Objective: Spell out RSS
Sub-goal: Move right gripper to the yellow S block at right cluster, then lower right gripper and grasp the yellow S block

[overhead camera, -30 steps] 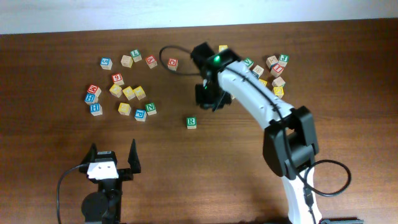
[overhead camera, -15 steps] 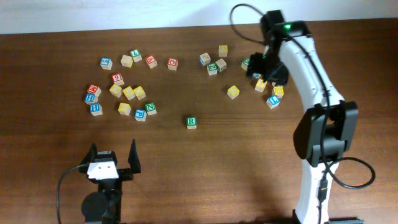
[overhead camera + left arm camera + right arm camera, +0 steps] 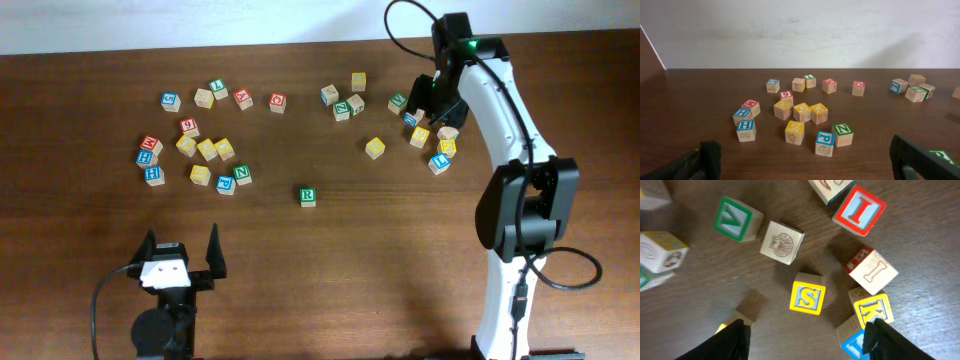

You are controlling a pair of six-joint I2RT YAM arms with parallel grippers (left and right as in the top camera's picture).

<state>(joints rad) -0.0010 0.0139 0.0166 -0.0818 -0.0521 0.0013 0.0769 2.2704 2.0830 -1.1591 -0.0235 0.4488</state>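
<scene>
Yellow-faced wooden S cube (image 3: 808, 297): on bench (image 3: 700, 285), below right jaws, parted, holding nothing. Left jaws: spread wide, empty.

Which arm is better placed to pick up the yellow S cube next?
Right. The right gripper hovers open above the yellow S cube, which lies between its fingers; the left gripper sits open far from it.

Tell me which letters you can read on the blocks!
"S": yellow S cube
"I": red I cube
"K": yellow K cube
"R": green R cube
"N": green N cube
"H": blue H cube
Some others are too small or blurred.
</scene>
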